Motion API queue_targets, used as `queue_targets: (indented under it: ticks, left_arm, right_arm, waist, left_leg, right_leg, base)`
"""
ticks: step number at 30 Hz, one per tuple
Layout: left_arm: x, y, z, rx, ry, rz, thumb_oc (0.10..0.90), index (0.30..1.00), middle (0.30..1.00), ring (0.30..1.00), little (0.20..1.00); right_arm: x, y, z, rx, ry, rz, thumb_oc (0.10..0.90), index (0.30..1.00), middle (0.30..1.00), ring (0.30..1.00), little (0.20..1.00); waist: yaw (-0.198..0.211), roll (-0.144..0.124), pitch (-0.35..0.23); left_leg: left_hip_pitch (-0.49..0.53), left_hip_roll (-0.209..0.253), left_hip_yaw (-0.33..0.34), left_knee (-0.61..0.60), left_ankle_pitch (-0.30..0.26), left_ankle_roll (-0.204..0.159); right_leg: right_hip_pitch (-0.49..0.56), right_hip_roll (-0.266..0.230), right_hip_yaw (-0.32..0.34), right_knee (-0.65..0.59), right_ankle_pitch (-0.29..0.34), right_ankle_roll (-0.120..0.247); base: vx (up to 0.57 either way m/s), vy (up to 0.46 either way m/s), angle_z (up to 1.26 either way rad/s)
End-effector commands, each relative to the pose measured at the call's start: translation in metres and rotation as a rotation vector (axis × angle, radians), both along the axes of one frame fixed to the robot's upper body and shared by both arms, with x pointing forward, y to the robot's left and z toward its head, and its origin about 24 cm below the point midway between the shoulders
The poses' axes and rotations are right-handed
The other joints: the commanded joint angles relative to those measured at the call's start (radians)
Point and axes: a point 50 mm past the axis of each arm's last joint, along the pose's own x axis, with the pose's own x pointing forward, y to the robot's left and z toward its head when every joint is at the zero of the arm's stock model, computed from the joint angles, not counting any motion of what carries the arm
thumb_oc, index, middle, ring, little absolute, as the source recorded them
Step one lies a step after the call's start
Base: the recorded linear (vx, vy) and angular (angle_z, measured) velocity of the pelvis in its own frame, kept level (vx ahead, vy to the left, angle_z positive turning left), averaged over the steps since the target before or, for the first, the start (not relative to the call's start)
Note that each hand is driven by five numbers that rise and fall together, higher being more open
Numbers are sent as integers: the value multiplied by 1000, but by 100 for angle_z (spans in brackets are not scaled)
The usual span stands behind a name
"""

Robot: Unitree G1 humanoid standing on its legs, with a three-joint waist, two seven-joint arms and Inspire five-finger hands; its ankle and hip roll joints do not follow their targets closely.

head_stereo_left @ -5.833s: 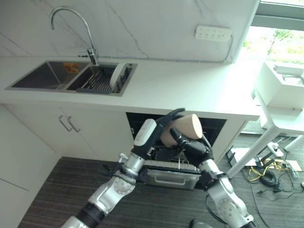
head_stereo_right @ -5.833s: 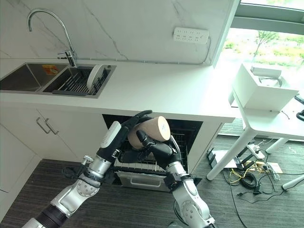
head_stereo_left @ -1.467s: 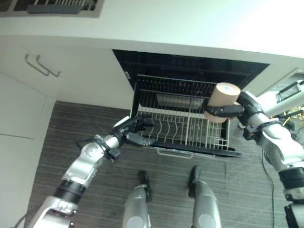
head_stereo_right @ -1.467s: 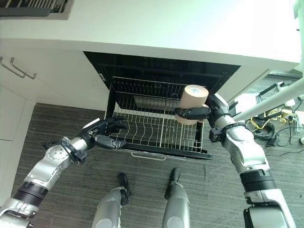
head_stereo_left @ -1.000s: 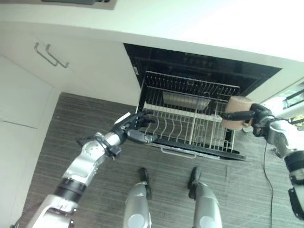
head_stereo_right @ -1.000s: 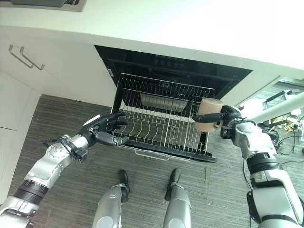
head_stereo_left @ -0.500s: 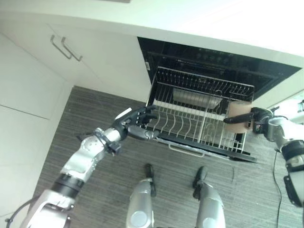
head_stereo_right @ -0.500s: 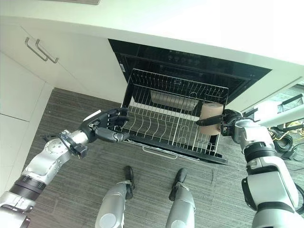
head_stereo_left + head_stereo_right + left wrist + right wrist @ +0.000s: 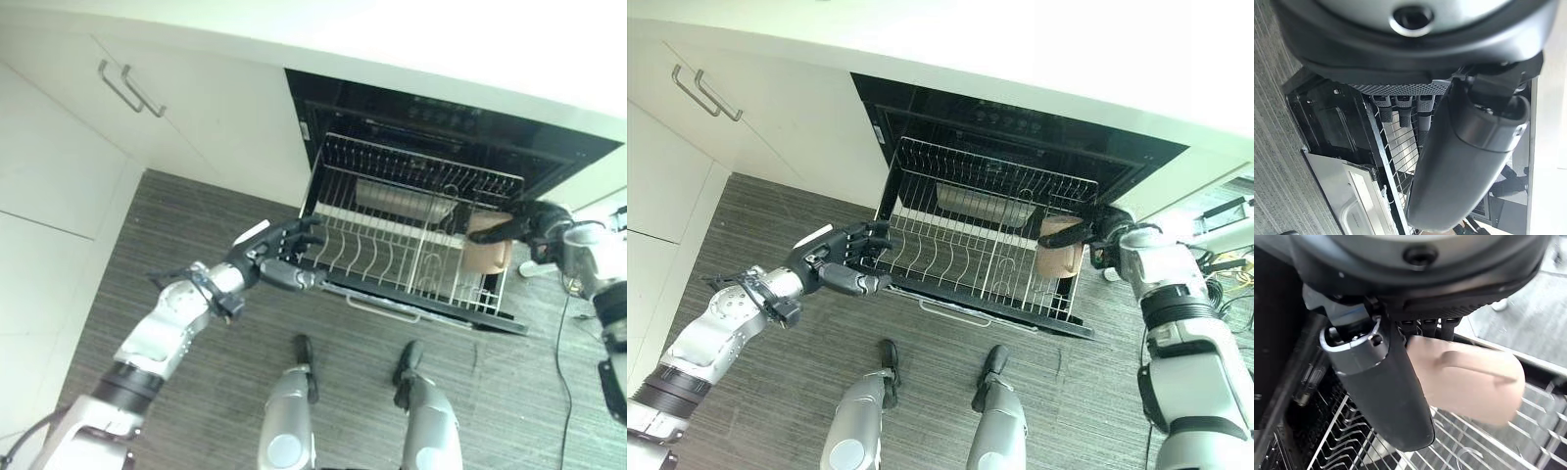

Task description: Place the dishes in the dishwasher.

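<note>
Under the counter [image 9: 411, 39] the dishwasher rack [image 9: 392, 245] sits pulled out, left hand [image 9: 279, 257] open beside its edge, right hand [image 9: 1087, 233] letting go of the tan cup [image 9: 1058, 250] low at the right end, where wires could tip it.

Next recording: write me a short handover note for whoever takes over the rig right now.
Right robot hand: open beside the tan cup, which sits low at the right end of the pulled-out dishwasher rack; released.
Left robot hand: at the rack's front left corner, fingers open by the wire edge; it does not grip the wire.
Done: dishwasher open, rack out, cup brought down to the rack.
Left: withdraw the hand, then load any other dishes and push the rack in.
</note>
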Motion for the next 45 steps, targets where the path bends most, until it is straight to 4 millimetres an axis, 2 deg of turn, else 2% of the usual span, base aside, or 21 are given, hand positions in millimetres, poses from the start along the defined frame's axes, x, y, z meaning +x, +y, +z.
queue_targets:
  ticks: [1, 4, 10, 12, 16, 18, 20, 21, 23, 25, 28, 29, 30, 34, 36, 38, 42, 43, 44, 45]
  left_arm:
    - [-9, -8, 36, -87, -180, -84, 800, 900, 900, 900, 900]
    - [-11, -6, 37, -82, -185, -80, 800, 900, 900, 900, 900]
    - [-17, -1, 43, -126, -253, -38, 800, 900, 900, 900, 900]
    - [-20, 0, 47, -178, -300, -18, 800, 900, 900, 900, 900]
    - [-27, 3, 51, -257, -382, 63, 800, 900, 900, 900, 900]
    - [-37, 6, 52, -332, -431, 99, 800, 900, 900, 900, 900]
    - [-43, 9, 52, -351, -468, 120, 800, 900, 900, 900, 900]
    - [-54, 12, 52, -387, -534, 165, 800, 900, 900, 900, 900]
    - [-64, 15, 51, -424, -586, 202, 800, 900, 900, 900, 900]
    - [-73, 18, 46, -436, -620, 246, 800, 900, 900, 900, 900]
    - [-81, 26, 33, -406, -588, 332, 800, 900, 900, 900, 900]
    - [-89, 34, 25, -410, -559, 366, 800, 900, 900, 900, 900]
    - [-92, 36, 22, -407, -551, 369, 800, 900, 900, 900, 900]
    - [-96, 39, 20, -379, -548, 362, 800, 900, 900, 900, 900]
    - [-99, 41, 20, -344, -535, 330, 800, 900, 900, 900, 900]
    - [-99, 41, 20, -334, -523, 311, 800, 900, 900, 900, 900]
    - [-99, 42, 17, -324, -484, 267, 800, 900, 900, 900, 900]
    - [-98, 41, 15, -327, -456, 248, 800, 900, 900, 900, 900]
    - [-99, 41, 14, -324, -446, 242, 800, 900, 900, 900, 900]
    - [-99, 41, 13, -322, -436, 242, 800, 900, 900, 900, 900]
  right_arm:
    - [-5, -5, 49, -49, -132, 5, 800, 900, 900, 900, 900]
    - [-9, -7, 55, -78, -161, 4, 800, 900, 900, 900, 900]
    - [-16, 2, 71, -99, -272, 14, 800, 900, 900, 900, 900]
    - [-19, 5, 68, -83, -290, 14, 800, 900, 900, 900, 900]
    - [-27, 11, 47, 13, -332, 18, 800, 900, 900, 900, 900]
    - [-38, 14, 29, 60, -372, 20, 800, 900, 900, 900, 900]
    - [-46, 18, 19, 95, -413, 13, 800, 900, 900, 900, 900]
    - [-62, 29, -2, 149, -468, 16, 800, 900, 900, 900, 900]
    - [-79, 38, -20, 190, -501, 49, 800, 900, 900, 900, 900]
    - [-94, 49, -30, 290, -550, 79, 800, 900, 900, 900, 900]
    - [-113, 58, -40, 333, -628, 100, 800, 900, 900, 900, 900]
    - [-129, 61, -47, 395, -668, 114, 800, 900, 900, 900, 900]
    - [-133, 61, -48, 412, -686, 113, 800, 900, 900, 900, 900]
    - [-139, 57, -47, 414, -743, 95, 800, 900, 900, 900, 900]
    - [-147, 56, -41, 419, -808, 105, 800, 900, 900, 900, 900]
    - [-148, 57, -40, 410, -817, 107, 800, 900, 900, 900, 900]
    - [-153, 57, -41, 391, -843, 92, 800, 900, 900, 900, 900]
    - [-158, 60, -35, 360, -919, 100, 800, 900, 900, 900, 900]
    - [-160, 64, -32, 337, -948, 116, 800, 900, 900, 900, 900]
    - [-162, 67, -29, 320, -972, 136, 800, 900, 900, 900, 900]
  waist:
    - [-9, -15, -85]
    - [-14, -20, -89]
    - [-26, -26, -97]
    - [-30, -29, -101]
    - [-36, -38, -117]
    - [-37, -47, -132]
    - [-40, -53, -140]
    - [-52, -61, -157]
    - [-65, -65, -176]
    - [-78, -66, -197]
    - [-93, -66, -232]
    - [-96, -70, -260]
    - [-96, -72, -269]
    - [-95, -75, -290]
    - [-88, -77, -302]
    - [-82, -76, -306]
    - [-83, -77, -318]
    - [-97, -76, -321]
    - [-100, -72, -322]
    - [-97, -63, -322]
  left_leg:
    - [30, 45, -67, 25, -110, -33]
    - [35, 48, -63, 25, -112, -32]
    - [46, 53, -55, 25, -117, -31]
    - [49, 53, -53, 25, -119, -31]
    - [60, 53, -52, 25, -124, -28]
    - [69, 54, -52, 25, -125, -28]
    - [75, 57, -50, 25, -127, -28]
    - [90, 62, -46, 25, -133, -26]
    - [95, 65, -41, 25, -132, -23]
    - [115, 69, -29, 25, -142, -23]
    - [126, 71, -12, 25, -139, -22]
    - [135, 66, -5, 25, -142, -20]
    - [148, 63, 1, 25, -153, -19]
    - [156, 50, 9, 25, -157, -11]
    - [179, 18, 3, 25, -189, 6]
    - [186, -6, -5, 25, -203, 18]
    - [194, -65, -7, 25, -230, 53]
    - [202, -88, -5, 25, -249, 71]
    - [204, -92, -4, 25, -256, 82]
    - [208, -89, 9, 25, -257, 90]
  right_leg:
    - [21, -34, 44, 20, -97, 92]
    - [26, -32, 44, 20, -98, 92]
    - [33, -27, 48, 20, -102, 91]
    - [34, -25, 49, 20, -104, 91]
    - [48, -20, 49, 20, -110, 89]
    - [60, -19, 47, 20, -113, 90]
    - [68, -18, 45, 20, -114, 90]
    - [80, -10, 49, 20, -119, 89]
    - [83, -4, 54, 20, -119, 86]
    - [97, 5, 60, 20, -131, 84]
    - [108, 11, 69, 20, -135, 81]
    - [117, 8, 76, 20, -138, 86]
    - [128, 4, 75, 20, -145, 92]
    - [132, -8, 74, 20, -138, 99]
    - [152, -36, 75, 20, -133, 124]
    - [159, -52, 79, 20, -123, 130]
    - [148, -92, 91, 20, -44, 138]
    - [136, -95, 112, 20, 18, 147]
    - [137, -86, 112, 20, 46, 150]
    - [152, -69, 80, 20, 44, 148]
  base:
    - [0, 0, 0]
    - [0, 0, 0]
    - [0, 0, 0]
    - [0, 0, 0]
    - [11, -5, 0]
    - [46, -38, 0]
    - [56, -30, -1]
    - [90, -21, -1]
    - [86, 18, -7]
    - [87, 78, -7]
    - [91, 92, -13]
    - [151, 130, -16]
    - [156, 155, -14]
    - [44, 102, -10]
    - [90, 209, -4]
    - [62, 203, -6]
    - [69, 244, -16]
    - [76, 266, -20]
    - [65, 288, -17]
    - [33, 246, -32]
